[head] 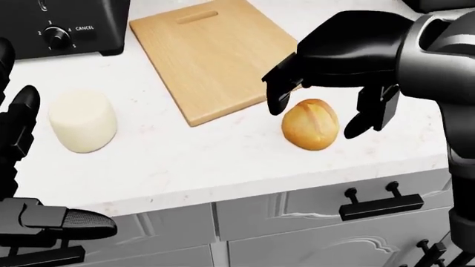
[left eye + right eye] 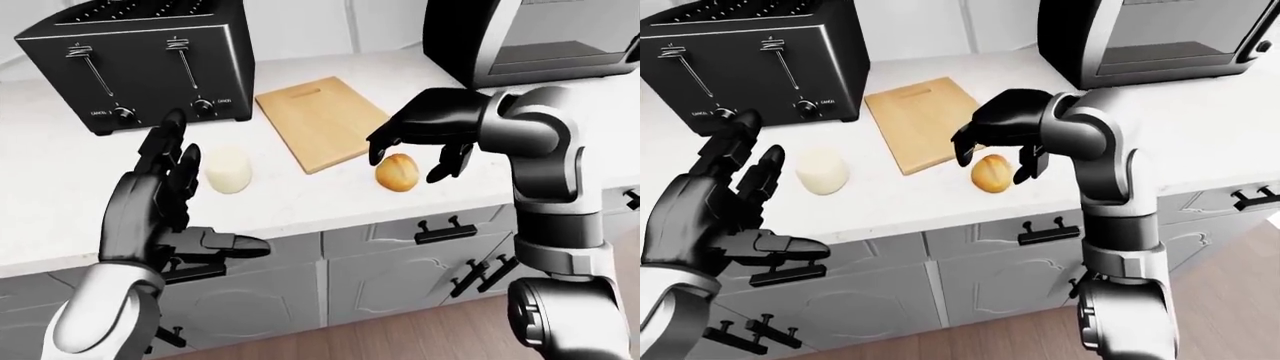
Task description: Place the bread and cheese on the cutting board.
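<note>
- The left hand (image 2: 160, 202) is hanging near the camera, short of the counter's near edge, with its fingers spread apart and gripping nothing
- Grey cabinet fronts (image 1: 312, 217) with black handles are showing below the white counter (image 1: 185, 161)
- The bread (image 1: 311, 124), a round golden roll, is lying on the counter near its near edge, just beside the cutting board's near right corner and off the wood
- The right hand (image 1: 327, 89) is hovering over the bread with fingers apart on either side, not closing on it
- The cheese (image 1: 82, 128), a pale cylinder, is sitting on the counter left of the board, apart from it
- The cutting board (image 1: 211, 55) is lying bare farther in
- A black toaster (image 2: 140, 67) is standing at the counter's far left, a dark oven (image 2: 1140, 37) at the far right
</note>
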You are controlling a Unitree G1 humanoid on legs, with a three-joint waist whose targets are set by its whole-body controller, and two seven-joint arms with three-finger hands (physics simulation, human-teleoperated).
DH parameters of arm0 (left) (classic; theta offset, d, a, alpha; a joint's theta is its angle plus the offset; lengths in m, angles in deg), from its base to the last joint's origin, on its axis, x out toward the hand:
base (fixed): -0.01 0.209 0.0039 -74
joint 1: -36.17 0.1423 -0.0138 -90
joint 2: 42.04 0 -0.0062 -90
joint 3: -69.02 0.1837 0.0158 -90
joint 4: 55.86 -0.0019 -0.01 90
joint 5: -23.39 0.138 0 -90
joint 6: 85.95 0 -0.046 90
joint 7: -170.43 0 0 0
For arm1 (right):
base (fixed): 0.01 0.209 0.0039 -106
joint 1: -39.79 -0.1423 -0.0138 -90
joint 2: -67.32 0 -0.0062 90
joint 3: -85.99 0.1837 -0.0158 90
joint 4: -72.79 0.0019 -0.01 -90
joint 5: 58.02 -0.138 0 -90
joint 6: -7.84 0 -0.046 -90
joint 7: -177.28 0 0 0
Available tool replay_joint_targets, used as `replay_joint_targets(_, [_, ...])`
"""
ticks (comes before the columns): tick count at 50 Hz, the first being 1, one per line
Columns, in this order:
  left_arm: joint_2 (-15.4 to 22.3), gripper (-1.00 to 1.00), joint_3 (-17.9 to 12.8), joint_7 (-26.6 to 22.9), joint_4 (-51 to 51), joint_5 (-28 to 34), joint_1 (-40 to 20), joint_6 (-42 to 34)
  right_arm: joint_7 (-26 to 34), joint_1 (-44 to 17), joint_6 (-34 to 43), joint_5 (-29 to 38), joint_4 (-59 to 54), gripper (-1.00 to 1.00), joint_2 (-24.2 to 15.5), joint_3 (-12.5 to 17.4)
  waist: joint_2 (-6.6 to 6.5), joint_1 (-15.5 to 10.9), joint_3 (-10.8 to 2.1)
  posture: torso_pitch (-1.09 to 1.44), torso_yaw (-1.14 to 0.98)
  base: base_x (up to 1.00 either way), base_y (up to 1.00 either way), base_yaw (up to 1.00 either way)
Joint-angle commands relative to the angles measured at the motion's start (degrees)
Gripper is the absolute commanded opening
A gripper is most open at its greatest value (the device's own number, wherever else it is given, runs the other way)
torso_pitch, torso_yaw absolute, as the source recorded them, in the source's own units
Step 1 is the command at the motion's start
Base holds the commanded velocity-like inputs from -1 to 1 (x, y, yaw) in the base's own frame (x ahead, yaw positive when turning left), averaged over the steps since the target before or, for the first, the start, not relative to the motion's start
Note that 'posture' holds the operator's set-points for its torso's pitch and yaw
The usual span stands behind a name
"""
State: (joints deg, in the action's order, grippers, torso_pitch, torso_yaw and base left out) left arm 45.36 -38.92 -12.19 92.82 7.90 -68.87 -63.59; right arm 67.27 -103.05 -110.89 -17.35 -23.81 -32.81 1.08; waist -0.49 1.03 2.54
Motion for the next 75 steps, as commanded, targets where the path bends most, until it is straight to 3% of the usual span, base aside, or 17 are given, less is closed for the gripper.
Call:
replay_joint_targets(1, [0.50, 1.00, -0.53, 0.11, 1.32, 0.01, -0.97, 1.87, -0.95, -2.24, 0.21, -0.53, 1.23, 0.14, -0.46, 0.96, 0.04, -0.04, -1.32, 0.00, 0.00, 0.00, 0.00, 0.00])
replay_joint_targets(36, [0.12, 1.00, -0.55, -0.53, 1.32, 0.72, -0.30, 2.58, -5.32, -1.60, -2.75, 2.18, -3.01, 0.07, 0.34, 0.40, 0.03, -0.14, -1.65, 0.00, 0.00, 0.00, 0.00, 0.00])
replay_joint_targets(75, [-0.01, 1.00, -0.65, -0.71, 1.32, 0.80, 0.12, 2.95, -10.62, -1.67, -5.92, 6.29, -8.94, 0.15, 0.49, -0.13, 0.08, -0.20, -1.70, 0.00, 0.00, 0.00, 0.00, 0.00])
